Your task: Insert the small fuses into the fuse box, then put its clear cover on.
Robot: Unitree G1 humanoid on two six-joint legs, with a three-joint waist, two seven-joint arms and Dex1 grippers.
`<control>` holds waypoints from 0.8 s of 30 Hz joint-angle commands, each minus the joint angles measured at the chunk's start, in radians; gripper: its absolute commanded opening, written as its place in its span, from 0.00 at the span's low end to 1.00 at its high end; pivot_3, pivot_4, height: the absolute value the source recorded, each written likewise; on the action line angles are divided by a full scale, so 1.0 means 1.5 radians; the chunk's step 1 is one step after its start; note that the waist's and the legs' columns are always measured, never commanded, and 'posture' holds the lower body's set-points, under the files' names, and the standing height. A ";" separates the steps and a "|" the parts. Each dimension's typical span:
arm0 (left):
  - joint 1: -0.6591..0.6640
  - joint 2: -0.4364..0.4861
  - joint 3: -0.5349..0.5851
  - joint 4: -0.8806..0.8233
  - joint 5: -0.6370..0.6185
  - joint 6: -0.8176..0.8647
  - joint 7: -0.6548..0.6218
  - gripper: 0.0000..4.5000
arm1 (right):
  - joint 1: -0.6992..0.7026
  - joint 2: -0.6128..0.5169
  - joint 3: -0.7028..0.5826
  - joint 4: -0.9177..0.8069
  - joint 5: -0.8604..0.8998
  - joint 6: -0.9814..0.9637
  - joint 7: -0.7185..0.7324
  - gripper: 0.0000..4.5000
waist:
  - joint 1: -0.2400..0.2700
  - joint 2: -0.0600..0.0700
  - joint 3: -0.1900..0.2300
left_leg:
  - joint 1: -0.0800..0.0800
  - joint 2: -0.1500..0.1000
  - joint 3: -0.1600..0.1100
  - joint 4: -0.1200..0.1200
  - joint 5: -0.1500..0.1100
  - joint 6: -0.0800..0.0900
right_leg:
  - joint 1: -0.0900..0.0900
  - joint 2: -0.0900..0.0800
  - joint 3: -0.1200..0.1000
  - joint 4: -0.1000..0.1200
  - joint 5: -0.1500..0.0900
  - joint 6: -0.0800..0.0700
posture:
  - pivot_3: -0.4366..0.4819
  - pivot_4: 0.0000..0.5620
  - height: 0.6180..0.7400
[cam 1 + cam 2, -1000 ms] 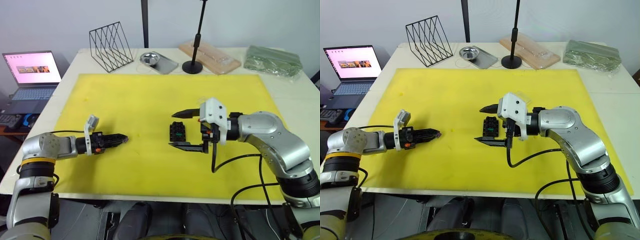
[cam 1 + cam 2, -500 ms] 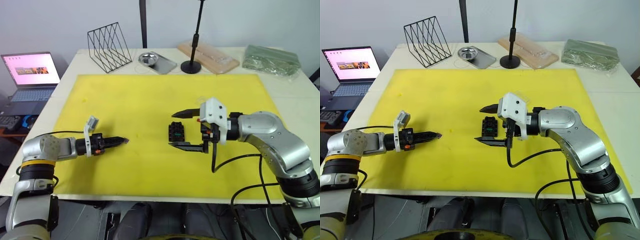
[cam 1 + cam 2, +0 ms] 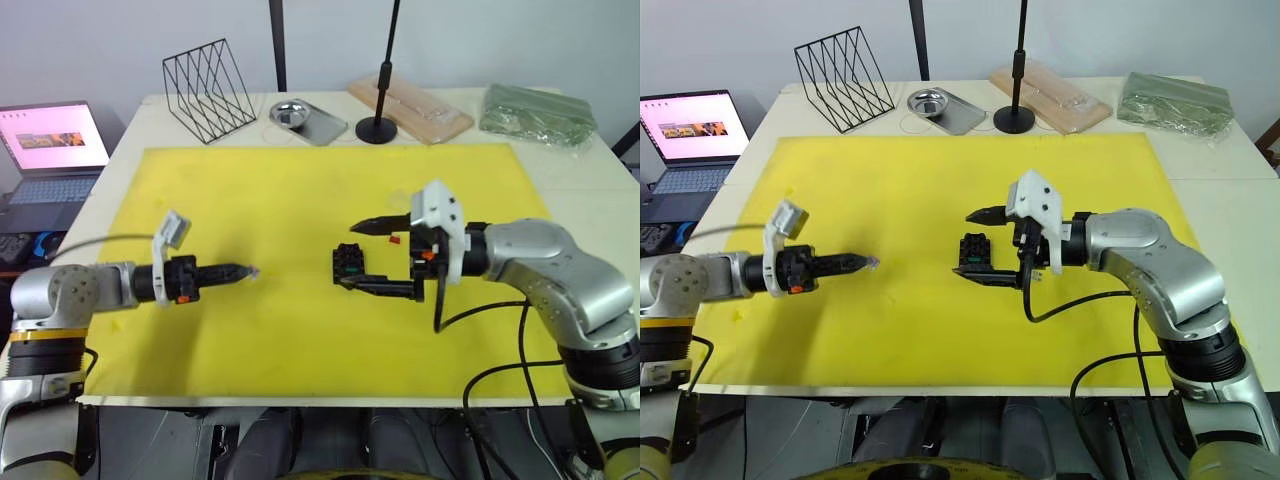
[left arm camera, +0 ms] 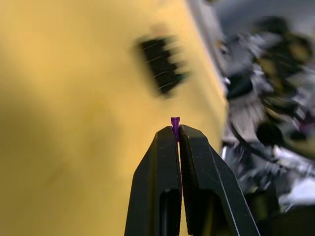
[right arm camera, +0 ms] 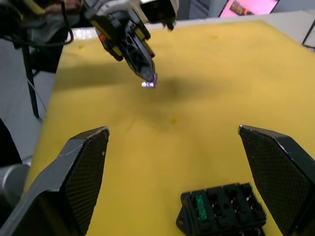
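Overhead, we see the box (image 3: 351,264) mid-mat (image 3: 300,190), between our right gripper's (image 3: 372,256) spread jaws. Through the left wrist, our left gripper (image 4: 176,132) pinches a small purple fuse (image 4: 174,121). From the right wrist, the box holds a green fuse (image 5: 199,206).

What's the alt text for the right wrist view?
Open right gripper straddles the black fuse box, which sits on the yellow mat with a green fuse in one slot. Beyond it, the left gripper pinches a tiny purplish fuse above the mat.
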 commanded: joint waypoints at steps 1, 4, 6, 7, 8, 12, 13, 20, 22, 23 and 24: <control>0.030 -0.034 0.000 -0.118 0.034 -0.165 -0.019 0.00 | -0.015 -0.008 -0.034 -0.004 0.032 0.023 -0.009 1.00 | 0.000 0.000 0.000 | 0.000 0.000 0.000 0.000 0.000 0.000 | 0.000 0.000 0.000 0.000 0.000 0.000 | 0.48 0.27 1.00; 0.030 -0.069 -0.040 -0.166 0.081 -0.281 -0.027 0.00 | -0.011 -0.016 -0.041 -0.009 0.035 0.023 -0.006 0.91 | 0.001 0.000 0.000 | 0.000 0.000 0.002 0.000 0.001 -0.001 | 0.000 0.000 0.000 -0.001 0.000 0.000 | 0.48 0.27 1.00; 0.027 -0.073 -0.064 -0.163 0.103 -0.334 -0.056 0.00 | -0.010 -0.018 -0.038 -0.017 0.036 0.023 -0.007 0.81 | 0.001 0.000 0.000 | -0.001 0.001 0.002 0.000 0.000 0.000 | 0.000 0.000 0.000 -0.001 0.000 0.000 | 0.48 0.27 1.00; 0.023 -0.091 -0.062 -0.161 0.096 -0.349 -0.048 0.00 | -0.010 -0.017 -0.033 -0.025 0.036 0.025 -0.011 0.74 | 0.001 0.000 0.000 | -0.001 0.001 0.002 0.000 -0.001 0.001 | 0.000 0.000 0.000 -0.001 0.000 0.000 | 0.48 0.27 1.00; 0.019 -0.109 -0.062 -0.159 0.095 -0.368 -0.040 0.00 | -0.011 -0.015 -0.026 -0.031 0.032 0.022 -0.013 0.74 | 0.001 0.000 0.000 | 0.000 0.001 0.003 0.000 -0.001 0.001 | 0.000 0.000 0.000 -0.001 0.000 0.000 | 0.48 0.27 1.00; 0.029 -0.137 -0.090 -0.158 0.139 -0.463 -0.052 0.00 | -0.007 -0.007 -0.022 -0.044 0.041 0.023 -0.020 0.63 | 0.001 0.000 0.000 | 0.000 0.003 0.004 0.001 -0.001 0.002 | 0.000 0.001 0.000 -0.002 0.001 -0.001 | 0.48 0.27 1.00; 0.030 -0.141 -0.093 -0.155 0.139 -0.469 -0.051 0.00 | -0.007 -0.007 -0.020 -0.047 0.040 0.022 -0.022 0.55 | 0.000 0.000 0.000 | 0.000 0.003 0.004 0.001 -0.001 0.002 | 0.000 0.002 0.000 -0.002 0.001 -0.001 | 0.48 0.27 1.00; 0.034 -0.148 -0.120 -0.142 0.163 -0.529 -0.059 0.00 | 0.004 -0.002 -0.001 -0.069 0.031 0.013 -0.029 0.48 | 0.001 0.000 0.000 | 0.000 0.005 0.004 0.001 -0.001 0.002 | 0.000 0.004 0.000 -0.002 0.002 -0.002 | 0.48 0.27 1.00; 0.032 -0.151 -0.124 -0.137 0.166 -0.537 -0.059 0.00 | 0.003 0.000 0.002 -0.069 0.032 0.012 -0.031 0.40 | 0.001 0.000 0.000 | 0.000 0.005 0.004 0.001 -0.001 0.002 | 0.000 0.004 0.000 -0.002 0.002 -0.002 | 0.48 0.27 1.00; 0.031 -0.152 -0.125 -0.133 0.167 -0.540 -0.059 0.00 | 0.002 0.001 0.004 -0.068 0.032 0.011 -0.032 0.36 | 0.001 0.000 0.000 | 0.000 0.005 0.004 0.001 -0.001 0.002 | 0.000 0.004 0.000 -0.002 0.002 -0.002 | 0.48 0.27 1.00; 0.029 -0.153 -0.126 -0.129 0.169 -0.545 -0.061 0.00 | 0.001 0.002 0.006 -0.068 0.031 0.010 -0.032 0.29 | 0.001 0.000 0.000 | 0.000 0.005 0.004 0.001 -0.001 0.002 | 0.000 0.004 0.000 -0.002 0.002 -0.002 | 0.48 0.27 1.00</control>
